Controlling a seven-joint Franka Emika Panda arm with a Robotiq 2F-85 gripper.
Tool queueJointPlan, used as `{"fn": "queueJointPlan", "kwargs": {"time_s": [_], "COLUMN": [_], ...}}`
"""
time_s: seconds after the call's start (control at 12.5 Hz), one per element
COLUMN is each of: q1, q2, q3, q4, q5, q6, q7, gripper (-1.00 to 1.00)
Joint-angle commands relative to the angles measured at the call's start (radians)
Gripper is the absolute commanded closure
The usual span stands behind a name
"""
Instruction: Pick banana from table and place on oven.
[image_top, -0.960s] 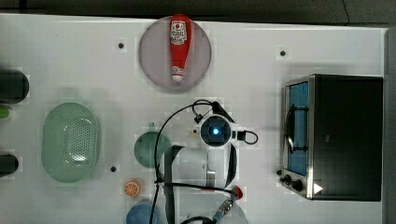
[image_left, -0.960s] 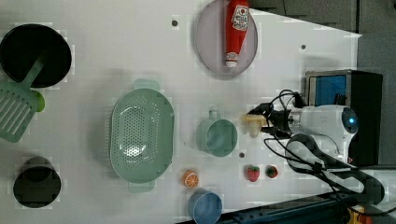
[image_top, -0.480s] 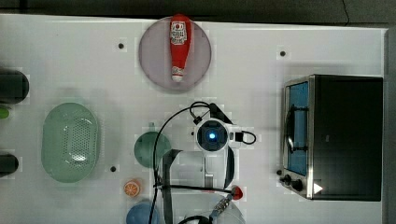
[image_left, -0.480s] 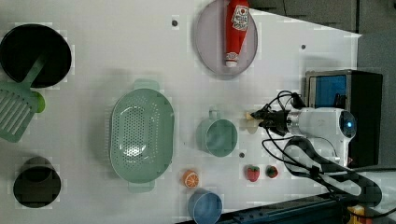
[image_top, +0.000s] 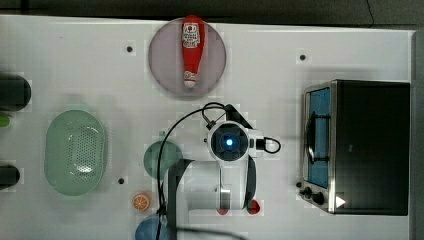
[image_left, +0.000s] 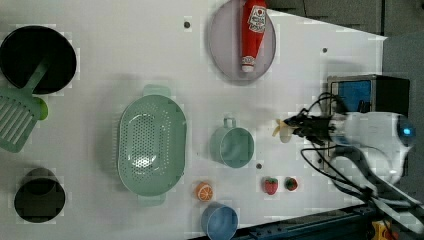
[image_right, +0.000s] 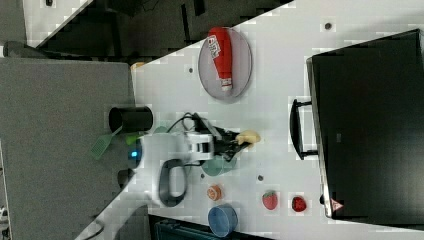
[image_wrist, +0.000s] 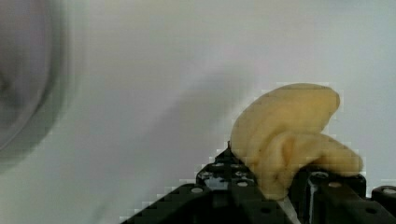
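Note:
The pale yellow banana (image_wrist: 289, 135) is clamped in my gripper (image_wrist: 280, 189), whose black fingers are shut on its lower part. In the left view the banana (image_left: 281, 131) hangs off the gripper (image_left: 295, 129) above the white table (image_left: 150, 60), between the green cup and the oven (image_left: 367, 92). The right view has the banana (image_right: 248, 137) at the gripper's tip (image_right: 237, 141), apart from the oven's handle (image_right: 296, 129). In the top view my wrist (image_top: 229, 141) covers the banana, with the oven (image_top: 370, 145) at the top view's right.
A ketchup bottle (image_top: 190, 50) lies on a grey plate (image_top: 212, 60). A green cup (image_left: 232, 146), green colander (image_left: 151, 144), orange slice (image_left: 204, 191), two strawberries (image_left: 270, 185), blue cup (image_left: 219, 221), black bowl (image_left: 37, 59) and green spatula (image_left: 17, 120) sit on the table.
The gripper, still shut on the banana, has shifted toward the left view's right, closer to the oven, and the arm looks larger there.

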Motion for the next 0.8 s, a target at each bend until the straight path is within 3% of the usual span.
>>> {"fn": "queueJointPlan", "kwargs": {"time_s": [0.08,0.48,0.8], "q1": [0.002,0.007,-0.014], "q2": [-0.231,-0.417,-0.358], "q3": [0.002,0.013,-0.037], "q4": [0.099,0.386,0.529], "q5": [0.020,0.020,0.017], "q6": [-0.258,-0.784,-0.856], "q7": [0.002,0.002,-0.009], "gripper": [0.47,0.47,0.47]}}
